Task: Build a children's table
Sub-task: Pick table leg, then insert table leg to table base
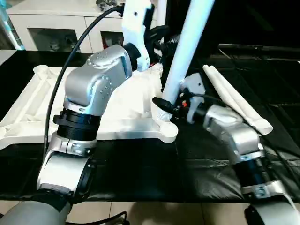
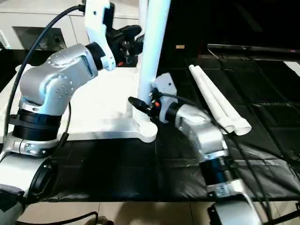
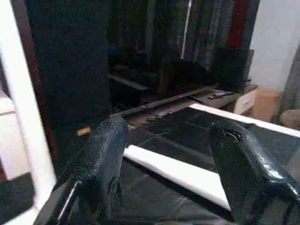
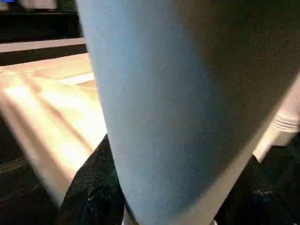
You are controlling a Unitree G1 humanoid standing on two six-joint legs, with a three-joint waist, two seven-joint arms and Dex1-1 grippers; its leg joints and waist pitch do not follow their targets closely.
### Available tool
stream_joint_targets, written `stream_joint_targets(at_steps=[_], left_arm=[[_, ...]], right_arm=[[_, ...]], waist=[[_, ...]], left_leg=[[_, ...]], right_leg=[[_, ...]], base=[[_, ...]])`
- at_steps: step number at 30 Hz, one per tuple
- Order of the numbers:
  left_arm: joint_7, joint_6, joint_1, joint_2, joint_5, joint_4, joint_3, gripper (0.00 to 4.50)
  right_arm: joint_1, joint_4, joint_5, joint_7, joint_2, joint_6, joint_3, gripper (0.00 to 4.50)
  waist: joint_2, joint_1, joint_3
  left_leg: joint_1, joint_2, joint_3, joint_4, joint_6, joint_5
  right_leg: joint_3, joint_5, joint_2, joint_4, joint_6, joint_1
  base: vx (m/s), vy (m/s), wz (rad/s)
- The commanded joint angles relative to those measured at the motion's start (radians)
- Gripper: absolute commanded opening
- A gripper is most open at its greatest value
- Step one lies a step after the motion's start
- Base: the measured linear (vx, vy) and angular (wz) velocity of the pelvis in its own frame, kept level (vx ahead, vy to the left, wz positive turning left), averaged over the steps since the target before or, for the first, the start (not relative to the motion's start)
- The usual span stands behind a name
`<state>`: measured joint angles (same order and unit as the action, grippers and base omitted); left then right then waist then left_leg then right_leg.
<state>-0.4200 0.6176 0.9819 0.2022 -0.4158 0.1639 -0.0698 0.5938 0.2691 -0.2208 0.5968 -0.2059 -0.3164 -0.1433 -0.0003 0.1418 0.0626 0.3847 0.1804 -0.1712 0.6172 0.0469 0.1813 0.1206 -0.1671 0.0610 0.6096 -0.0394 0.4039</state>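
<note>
The children's table top lies underside up on a black mat. One white leg stands upright, slightly tilted, in the near right corner lobe. My right gripper is shut around this leg just above its threaded base; in the right wrist view the leg sits between the fingers. A second leg rises at the far right corner. My left gripper hovers beside it, open and holding nothing, its fingers spread wide.
Two loose white legs lie side by side on the black mat to the right of the top. A white cabinet with glass doors stands behind. Floor tiles show past the mat's near edge.
</note>
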Motion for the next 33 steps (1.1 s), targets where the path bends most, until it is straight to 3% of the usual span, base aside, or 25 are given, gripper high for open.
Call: stream_joint_targets(at_steps=[1,4,5,6,7,8,9,10,13,14,15,18,20,21,22,23,24,25,26,27,33], left_arm=[[-0.066,-0.053,-0.016,0.019,0.031,0.023,-0.060,3.18],[-0.103,-0.106,-0.033,0.062,0.083,0.077,-0.085,3.18],[-0.162,-0.173,-0.052,0.101,0.122,0.158,-0.091,3.18],[-0.162,-0.173,-0.052,0.101,0.122,0.158,-0.091,3.18],[-0.196,-0.210,-0.059,0.123,0.145,0.201,-0.101,3.18],[-0.196,-0.210,-0.059,0.123,0.145,0.201,-0.101,3.18],[-0.262,-0.264,-0.071,0.156,0.170,0.271,-0.121,3.18],[-0.316,-0.305,-0.079,0.179,0.183,0.330,-0.137,3.18],[-0.423,-0.374,-0.093,0.213,0.213,0.428,-0.181,3.18],[-0.481,-0.430,-0.103,0.231,0.244,0.465,-0.218,3.18],[-0.531,-0.440,-0.113,0.241,0.250,0.473,-0.239,3.18],[-0.668,-0.449,-0.135,0.272,0.271,0.497,-0.297,3.18],[-0.737,-0.493,-0.138,0.286,0.306,0.539,-0.332,3.18],[-0.737,-0.493,-0.138,0.286,0.306,0.539,-0.332,3.18],[-0.775,-0.566,-0.120,0.286,0.355,0.625,-0.357,2.83],[-0.786,-0.592,-0.113,0.285,0.371,0.657,-0.364,2.83],[-0.797,-0.615,-0.106,0.282,0.382,0.686,-0.367,2.83],[-0.810,-0.636,-0.100,0.280,0.393,0.712,-0.374,2.77],[-0.834,-0.647,-0.093,0.279,0.399,0.735,-0.382,2.77],[-0.859,-0.646,-0.087,0.277,0.399,0.752,-0.386,2.62],[-0.883,-0.662,-0.056,0.252,0.416,0.832,-0.375,2.04]], right_arm=[[0.022,0.049,0.014,-0.062,0.000,0.006,0.052,1.93],[0.011,0.061,0.007,-0.077,0.002,0.045,0.084,1.93],[-0.006,0.060,-0.022,-0.088,0.001,0.061,0.132,1.93],[-0.006,0.060,-0.022,-0.088,0.001,0.061,0.132,1.93],[-0.014,0.058,-0.042,-0.089,0.000,0.062,0.156,1.93],[-0.014,0.058,-0.042,-0.089,0.000,0.062,0.156,1.93],[-0.030,0.048,-0.073,-0.078,-0.010,0.046,0.182,1.93],[-0.046,0.037,-0.092,-0.060,-0.021,0.034,0.193,1.93],[-0.080,0.016,-0.112,-0.015,-0.041,0.020,0.194,1.93],[-0.097,0.005,-0.121,0.008,-0.048,0.014,0.195,1.93],[-0.107,-0.001,-0.123,0.022,-0.053,0.008,0.192,1.93],[-0.137,-0.020,-0.129,0.066,-0.074,-0.019,0.178,1.93],[-0.159,-0.039,-0.133,0.089,-0.089,-0.043,0.169,1.93],[-0.159,-0.039,-0.133,0.089,-0.089,-0.043,0.169,1.93],[-0.175,-0.053,-0.142,0.089,-0.098,-0.056,0.167,1.93],[-0.179,-0.056,-0.144,0.086,-0.099,-0.058,0.167,1.93],[-0.185,-0.062,-0.145,0.088,-0.101,-0.058,0.168,1.93],[-0.189,-0.064,-0.140,0.091,-0.102,-0.051,0.166,1.93],[-0.196,-0.073,-0.140,0.095,-0.102,-0.055,0.165,1.93],[-0.203,-0.082,-0.141,0.097,-0.101,-0.060,0.165,1.93],[-0.231,-0.125,-0.148,0.098,-0.104,-0.098,0.160,1.93]], waist=[[-0.008,-0.002,-0.083],[0.001,0.001,-0.083],[0.004,-0.002,-0.083],[0.001,-0.004,-0.083],[0.009,-0.005,-0.086],[0.006,-0.008,-0.085],[0.013,-0.007,-0.085],[0.012,-0.008,-0.084],[0.017,-0.006,-0.085],[0.023,-0.005,-0.087],[0.021,-0.006,-0.087],[0.029,-0.005,-0.087],[0.037,-0.001,-0.082],[0.036,-0.001,-0.083],[0.038,0.000,-0.082],[0.034,-0.002,-0.079],[0.041,-0.001,-0.081],[0.037,-0.002,-0.082],[0.045,0.001,-0.081],[0.043,0.000,-0.081],[0.049,0.003,-0.085]], left_leg=[[-0.016,0.057,0.024,-0.069,-0.006,0.106],[-0.019,0.056,0.022,-0.069,-0.005,0.106],[-0.016,0.053,0.022,-0.070,-0.007,0.109],[-0.016,0.053,0.022,-0.070,-0.003,0.116],[-0.019,0.054,0.024,-0.070,0.005,0.117],[-0.018,0.054,0.023,-0.071,0.005,0.126],[-0.020,0.054,0.025,-0.072,0.007,0.128],[-0.021,0.051,0.022,-0.072,0.000,0.141],[-0.023,0.054,0.025,-0.074,-0.002,0.153],[-0.023,0.057,0.027,-0.074,0.002,0.157],[-0.024,0.058,0.025,-0.075,0.002,0.163],[-0.024,0.061,0.025,-0.075,0.008,0.180],[-0.026,0.058,0.024,-0.074,0.002,0.196],[-0.028,0.060,0.024,-0.074,0.005,0.205],[-0.025,0.057,0.025,-0.074,0.004,0.204],[-0.024,0.054,0.025,-0.076,0.001,0.217],[-0.026,0.056,0.027,-0.076,0.007,0.223],[-0.027,0.056,0.026,-0.075,0.008,0.228],[-0.027,0.054,0.026,-0.074,0.004,0.221],[-0.027,0.056,0.026,-0.075,0.005,0.223],[-0.026,0.060,0.028,-0.073,0.000,0.216]], right_leg=[[-0.069,-0.270,0.104,-0.074,-0.084,-0.059],[-0.071,-0.236,0.102,-0.073,-0.096,-0.056],[-0.071,-0.225,0.101,-0.077,-0.090,-0.058],[-0.072,-0.226,0.101,-0.074,-0.083,-0.060],[-0.072,-0.213,0.101,-0.068,-0.086,-0.062],[-0.072,-0.218,0.101,-0.070,-0.085,-0.062],[-0.072,-0.219,0.102,-0.071,-0.089,-0.062],[-0.072,-0.229,0.100,-0.080,-0.084,-0.060],[-0.072,-0.218,0.102,-0.079,-0.095,-0.062],[-0.072,-0.205,0.104,-0.075,-0.106,-0.061],[-0.072,-0.203,0.104,-0.077,-0.107,-0.061],[-0.074,-0.190,0.108,-0.069,-0.139,-0.063],[-0.073,-0.235,0.109,-0.081,-0.138,-0.062],[-0.073,-0.245,0.109,-0.081,-0.136,-0.061],[-0.072,-0.262,0.109,-0.085,-0.130,-0.063],[-0.070,-0.299,0.107,-0.092,-0.114,-0.062],[-0.070,-0.312,0.110,-0.089,-0.110,-0.064],[-0.070,-0.334,0.111,-0.092,-0.104,-0.063],[-0.070,-0.349,0.111,-0.098,-0.098,-0.061],[-0.070,-0.350,0.111,-0.097,-0.097,-0.061],[-0.070,-0.288,0.112,-0.086,-0.137,-0.062]], base=[[0.000,0.000,0.00],[0.000,0.000,0.00],[0.000,0.000,0.00],[0.000,0.000,0.00],[0.000,0.000,0.00],[0.000,0.000,0.00],[0.000,0.000,0.00],[0.000,0.000,0.00],[0.000,0.000,0.00],[0.000,0.000,0.00],[0.000,0.000,0.00],[0.000,0.000,0.00],[0.000,0.000,0.00],[0.000,0.000,0.00],[0.000,0.000,0.00],[0.000,0.000,0.00],[0.000,0.000,0.00],[0.000,0.000,0.00],[0.000,0.000,0.00],[0.000,0.000,0.00],[0.000,0.000,0.00]])
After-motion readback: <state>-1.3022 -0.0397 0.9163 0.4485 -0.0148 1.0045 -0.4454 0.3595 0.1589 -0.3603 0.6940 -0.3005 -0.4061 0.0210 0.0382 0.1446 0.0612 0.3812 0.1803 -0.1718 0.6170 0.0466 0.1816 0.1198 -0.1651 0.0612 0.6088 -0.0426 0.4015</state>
